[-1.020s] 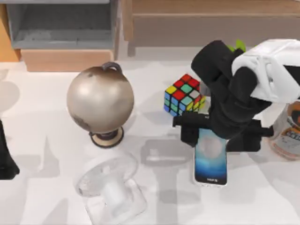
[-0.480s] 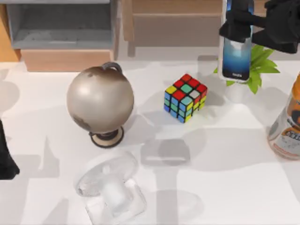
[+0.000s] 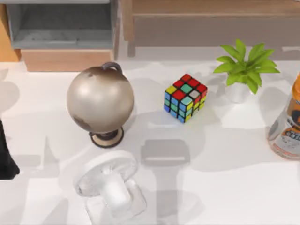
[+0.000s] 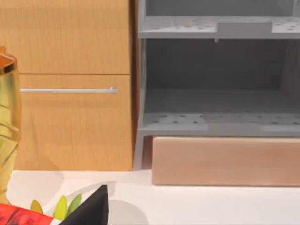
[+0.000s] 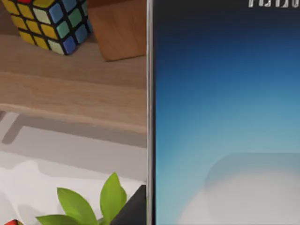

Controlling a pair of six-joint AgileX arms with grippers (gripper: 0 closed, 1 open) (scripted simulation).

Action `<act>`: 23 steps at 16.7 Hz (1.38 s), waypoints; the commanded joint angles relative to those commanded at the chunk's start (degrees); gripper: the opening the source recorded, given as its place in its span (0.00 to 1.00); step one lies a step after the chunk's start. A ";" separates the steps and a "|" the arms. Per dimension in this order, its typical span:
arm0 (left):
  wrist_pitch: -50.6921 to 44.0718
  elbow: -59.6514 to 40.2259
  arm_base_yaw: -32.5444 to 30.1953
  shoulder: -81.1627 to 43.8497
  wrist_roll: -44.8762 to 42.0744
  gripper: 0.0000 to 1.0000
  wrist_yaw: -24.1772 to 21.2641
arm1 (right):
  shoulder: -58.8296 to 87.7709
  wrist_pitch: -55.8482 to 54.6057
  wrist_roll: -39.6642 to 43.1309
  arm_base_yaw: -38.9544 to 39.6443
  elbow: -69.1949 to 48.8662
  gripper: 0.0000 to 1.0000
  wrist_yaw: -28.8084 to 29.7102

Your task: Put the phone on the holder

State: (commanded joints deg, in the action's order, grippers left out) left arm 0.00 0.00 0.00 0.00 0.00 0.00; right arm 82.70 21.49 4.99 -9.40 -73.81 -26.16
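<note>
The phone [image 5: 225, 117] fills much of the right wrist view, its blue screen fading to white, held up off the table with my right gripper shut on it. One of its dark fingers [image 5: 137, 210] shows at the phone's edge. The holder [image 3: 110, 187], a translucent white disc on a clear base, stands at the table's front, left of centre, with nothing on it. A soft rectangular shadow lies on the table to the holder's right. My left arm [image 3: 4, 159] is parked at the table's left edge.
A metallic globe [image 3: 100, 99] stands just behind the holder. A colourful cube [image 3: 185, 97] sits mid-table, a potted plant [image 3: 246, 65] at back right, an orange bottle [image 3: 287, 126] at the right edge. Grey shelves [image 3: 61, 28] and wooden furniture line the back.
My right gripper lifted the phone from the table right of the holder, carried it up toward the back right, and has now left the top view. The plant is uncovered.
</note>
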 joint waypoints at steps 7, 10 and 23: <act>0.00 0.00 0.00 0.00 0.00 1.00 0.00 | -7.03 -2.97 20.12 -22.84 12.83 0.00 -13.47; 0.00 0.00 0.00 0.00 0.00 1.00 0.00 | -8.57 -3.85 25.89 -29.92 19.42 0.00 -19.06; 0.00 0.00 0.00 0.00 0.00 1.00 0.00 | -9.87 -5.71 30.83 -36.27 27.95 0.00 -25.10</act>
State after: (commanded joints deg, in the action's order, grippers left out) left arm 0.00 0.00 0.00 0.00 0.00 0.00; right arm 72.82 15.78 35.82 -45.66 -45.86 -51.25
